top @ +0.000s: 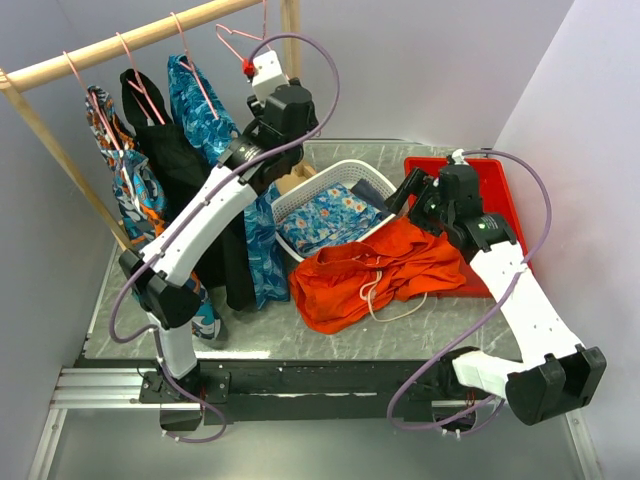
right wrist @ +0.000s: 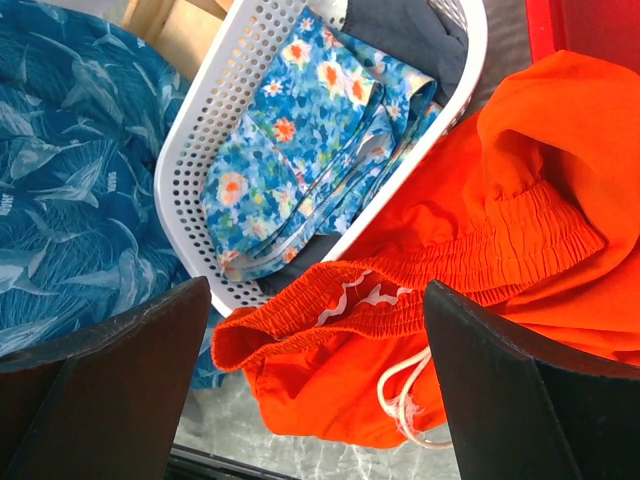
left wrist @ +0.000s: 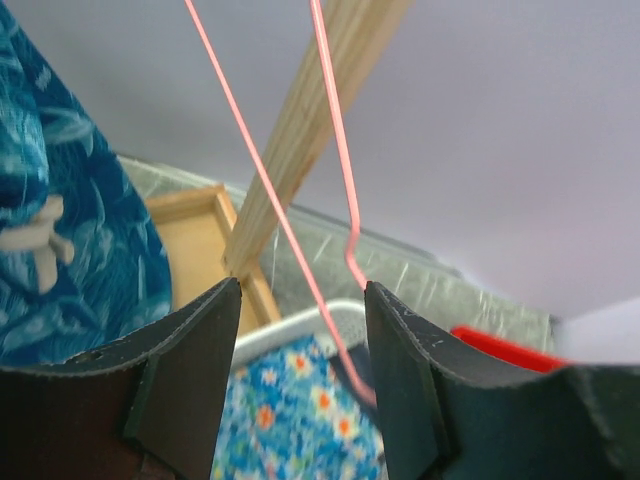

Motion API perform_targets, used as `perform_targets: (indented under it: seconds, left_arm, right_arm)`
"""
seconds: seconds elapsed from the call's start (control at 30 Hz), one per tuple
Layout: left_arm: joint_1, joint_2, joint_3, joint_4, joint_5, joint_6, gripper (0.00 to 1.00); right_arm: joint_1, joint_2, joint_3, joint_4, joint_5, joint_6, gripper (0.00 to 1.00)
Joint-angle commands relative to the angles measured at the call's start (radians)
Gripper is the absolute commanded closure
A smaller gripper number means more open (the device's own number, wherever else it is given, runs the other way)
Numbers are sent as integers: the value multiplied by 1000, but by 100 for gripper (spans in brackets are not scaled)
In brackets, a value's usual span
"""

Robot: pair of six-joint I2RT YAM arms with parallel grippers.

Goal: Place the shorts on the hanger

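Grey marbled tabletop (top: 330, 335) with a laundry basket, a tray, a box and a heap of shorts on it.

A white perforated plastic basket (top: 350, 166) sits near the middle of the back. Just behind its left end there's a shallow tan wooden box (left wrist: 190, 215). To its right lies a flat red plastic tray (top: 500, 190). Bright orange fabric shorts (top: 340, 285) are crumpled against the basket's front wall, their right side spilling onto the tray, and their white drawstring (top: 385, 300) loops down onto bare tabletop.
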Motion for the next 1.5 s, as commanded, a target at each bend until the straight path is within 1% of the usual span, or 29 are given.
perform_targets:
  seconds: [0.0, 0.1, 0.33, 0.4, 0.53, 0.63, 0.67, 0.73, 0.77, 0.83, 0.87, 1.17, 1.47]
  left_arm:
    - [30, 17, 37, 180, 3, 61, 43]
    - [33, 29, 12, 243, 14, 91, 43]
    - [57, 117, 75, 285, 31, 91, 44]
    - [62, 135, 81, 302, 38, 87, 46]
    - [71, 131, 42, 365, 55, 81, 50]
    - [73, 134, 37, 385, 58, 81, 58]
    - [74, 131, 34, 391, 60, 82, 65]
    - [74, 125, 19, 420, 58, 90, 73]
    - [74, 112, 11, 430, 60, 91, 82]
    - [74, 108, 5, 447, 57, 94, 88]
    - [74, 102, 6, 449, 57, 94, 94]
    - [71, 40, -47, 486, 51, 105, 99]
    - [64, -24, -112, 498, 63, 97, 98]
  right_arm:
    - [9, -42, 0, 36, 0, -33, 6]
    - [10, -47, -4, 36, -1, -39, 6]
    - [12, -39, -14, 37, -14, -48, 6]
    - [13, -39, -6, 30, -10, -52, 6]
    - [15, -50, -7, 27, -14, -61, 6]
    - [15, -55, -10, 22, -7, -70, 6]
    - [16, -56, -10, 22, -6, -70, 6]
    - [13, -59, -15, 27, -9, -71, 6]
    - [13, -59, -18, 28, -10, -71, 6]
    - [15, -56, -17, 30, -15, -70, 6]
    - [15, -56, -14, 31, -17, -70, 6]
    - [16, -50, -15, 37, -20, -71, 6]
    - [16, -39, -4, 31, -10, -75, 6]
